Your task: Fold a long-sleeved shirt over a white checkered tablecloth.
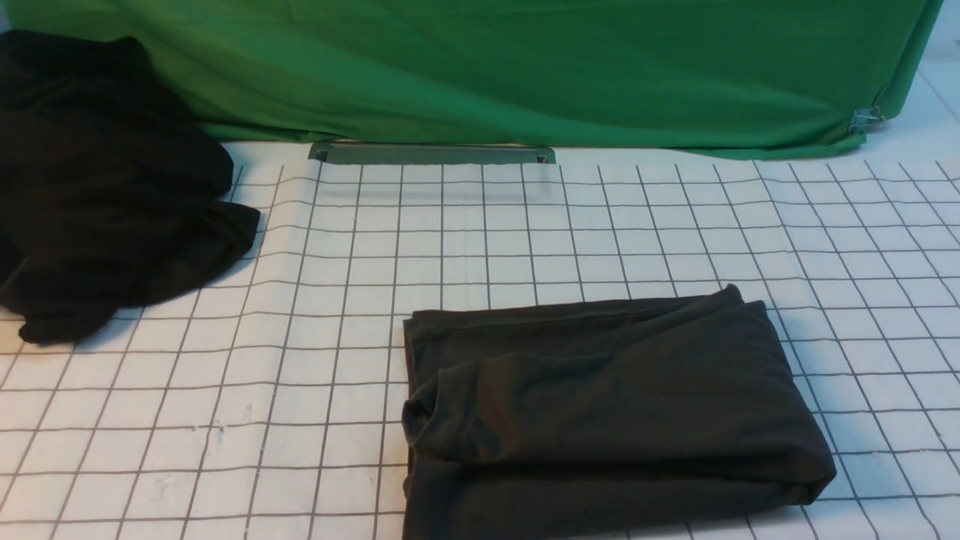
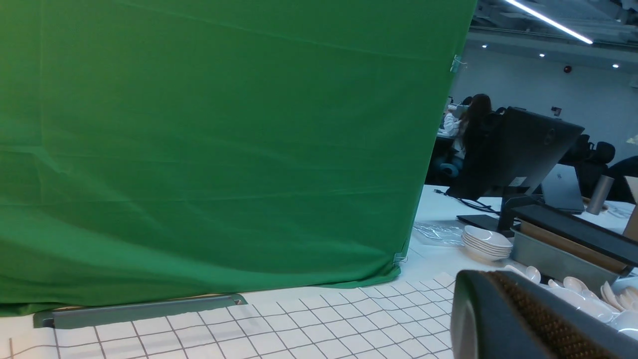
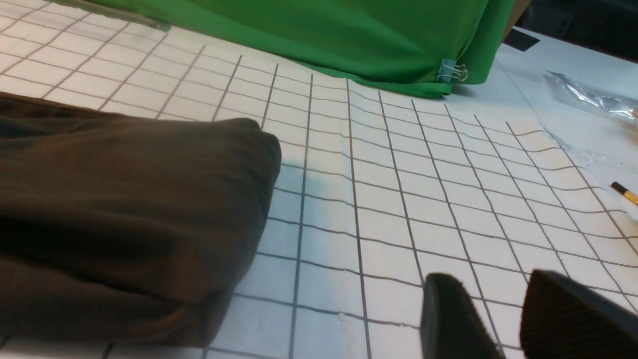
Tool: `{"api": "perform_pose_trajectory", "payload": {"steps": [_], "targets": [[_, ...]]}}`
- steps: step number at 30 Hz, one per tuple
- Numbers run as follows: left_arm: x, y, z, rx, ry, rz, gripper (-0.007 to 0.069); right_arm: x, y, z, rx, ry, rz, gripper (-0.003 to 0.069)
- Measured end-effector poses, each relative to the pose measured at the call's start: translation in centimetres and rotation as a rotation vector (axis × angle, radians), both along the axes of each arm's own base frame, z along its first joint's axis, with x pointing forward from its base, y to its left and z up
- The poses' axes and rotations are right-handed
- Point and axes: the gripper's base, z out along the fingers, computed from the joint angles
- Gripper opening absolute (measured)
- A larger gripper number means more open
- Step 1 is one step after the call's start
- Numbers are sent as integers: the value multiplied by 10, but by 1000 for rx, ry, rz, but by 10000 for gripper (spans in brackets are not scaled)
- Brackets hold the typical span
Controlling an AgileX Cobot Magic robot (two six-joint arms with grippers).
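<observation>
The long-sleeved shirt point(image 1: 600, 409) is lying folded into a thick rectangle by the near edge of the checkered tablecloth point(image 1: 525, 240), apparently finished, the right gripper point(image 3: 503, 314) hovering narrowly parted beside it, holding nothing, the left gripper's point(image 2: 523, 319) fingers impossible to judge.

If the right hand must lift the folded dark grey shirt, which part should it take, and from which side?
Probably the long-sleeved shirt at its thick, rounded right fold, approached from the right. The open right hand already sits beside that edge over bare white checkered tablecloth.
</observation>
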Motion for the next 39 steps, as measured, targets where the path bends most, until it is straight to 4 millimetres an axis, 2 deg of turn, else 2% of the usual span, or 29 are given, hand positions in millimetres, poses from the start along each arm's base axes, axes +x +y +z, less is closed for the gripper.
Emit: {"api": "perform_pose_trajectory", "payload": {"steps": [13,18,23,26,27,33,34,35,39], "targets": [[0,0,0,23,-9,6,3,0,0,0,2,0,0,238],[3,0,-8,105,-15,28,3,0,0,0,2,0,0,239],[10,4,-56,199,59,140,3,0,0,0,3,0,-1,242],[9,10,-73,207,82,222,3,0,0,0,3,0,-1,242],[8,15,-89,213,101,293,3,0,0,0,3,0,-1,242],[6,29,-140,216,183,510,3,0,0,0,3,0,-1,242],[7,29,-142,217,187,515,3,0,0,0,3,0,-1,242],[7,31,-155,216,206,551,3,0,0,0,3,0,-1,242],[7,33,-162,189,210,577,3,0,0,0,3,0,-1,242]]}}
